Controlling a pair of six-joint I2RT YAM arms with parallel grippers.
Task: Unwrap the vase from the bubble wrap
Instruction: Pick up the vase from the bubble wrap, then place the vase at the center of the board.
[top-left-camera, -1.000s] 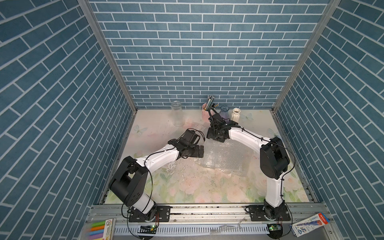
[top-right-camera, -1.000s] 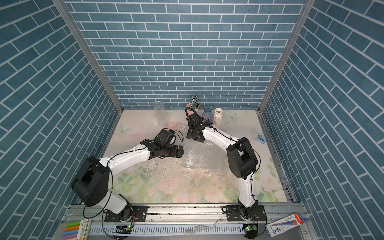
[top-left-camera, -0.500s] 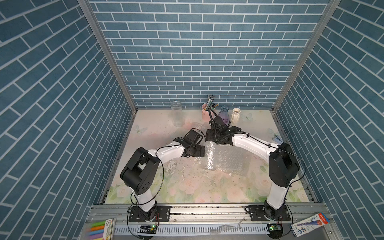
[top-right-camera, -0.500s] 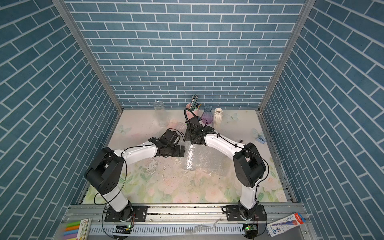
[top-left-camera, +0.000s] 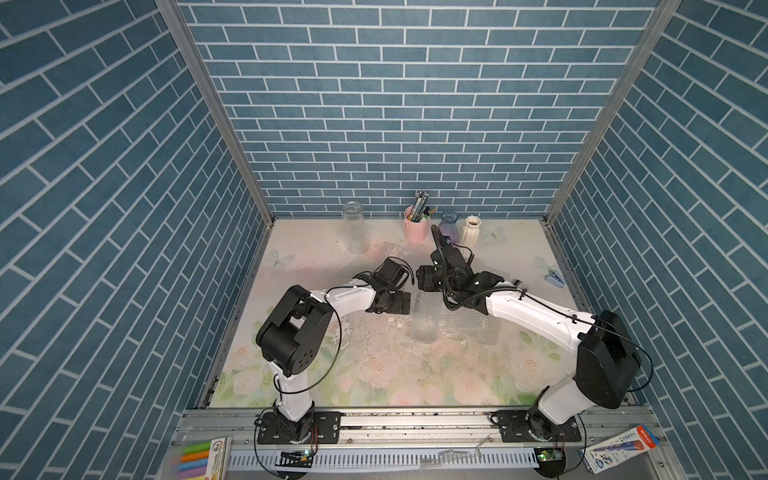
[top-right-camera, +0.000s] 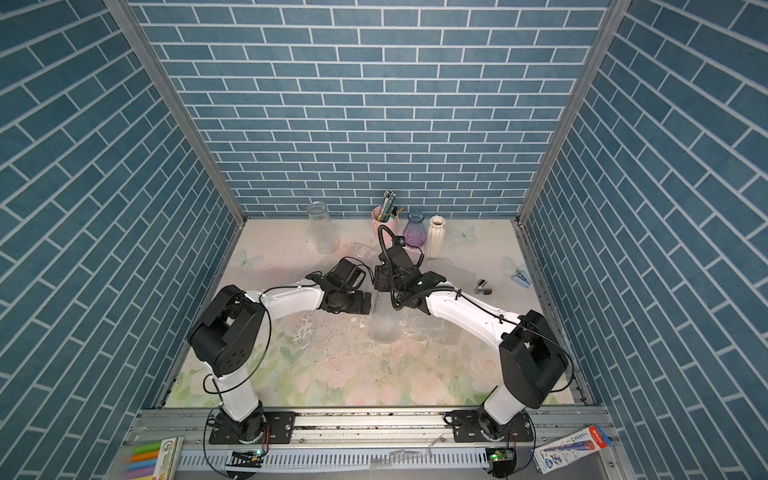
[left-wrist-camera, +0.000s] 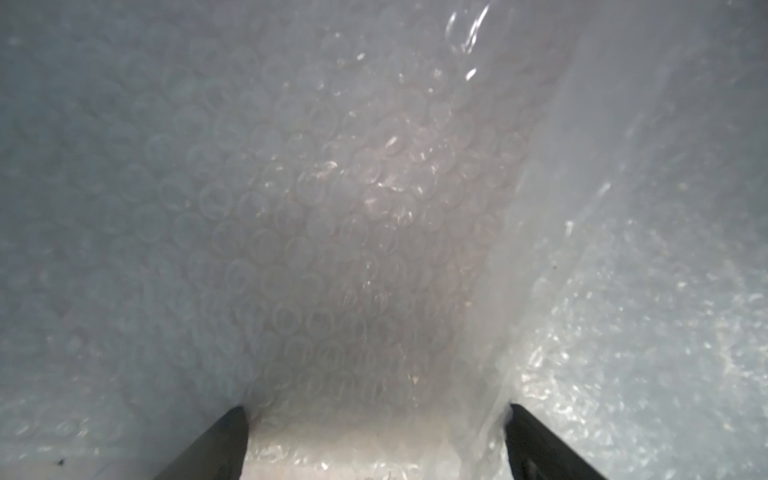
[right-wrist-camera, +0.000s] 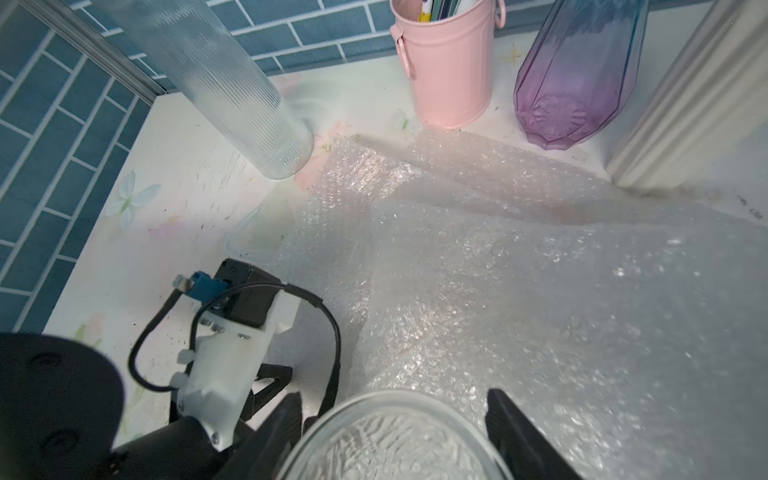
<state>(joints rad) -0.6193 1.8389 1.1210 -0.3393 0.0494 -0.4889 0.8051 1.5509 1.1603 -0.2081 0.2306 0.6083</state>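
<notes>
The left fingers (left-wrist-camera: 226, 446) are standing spread wide and gripping nothing, with the clear, bubble-covered plastic bubble wrap (left-wrist-camera: 353, 232) filling the space just ahead of them and lying between their tips. The right fingers (right-wrist-camera: 517, 434) are part-way open and gripping the mouth of a clear, rippled glass vase (right-wrist-camera: 395, 444), one finger on each side of its rim. In both top views that vase (top-left-camera: 424, 326) is standing on the flower-printed bench (top-left-camera: 374, 374) between the two arms. The wrap is lying off it as flattened, crinkly sheets (right-wrist-camera: 498, 270) beside and behind it. Along the back wall a pink metal bucket (right-wrist-camera: 449, 70) is holding pens and pencils. A tall ribbed clear glass cylinder (right-wrist-camera: 232, 83), a purple-to-blue tinted glass vase (right-wrist-camera: 577, 70) and a white ribbed ceramic vase (right-wrist-camera: 681, 104) are standing on either side of the bucket. The far edge of the wrap is reaching close to the feet of these containers.
</notes>
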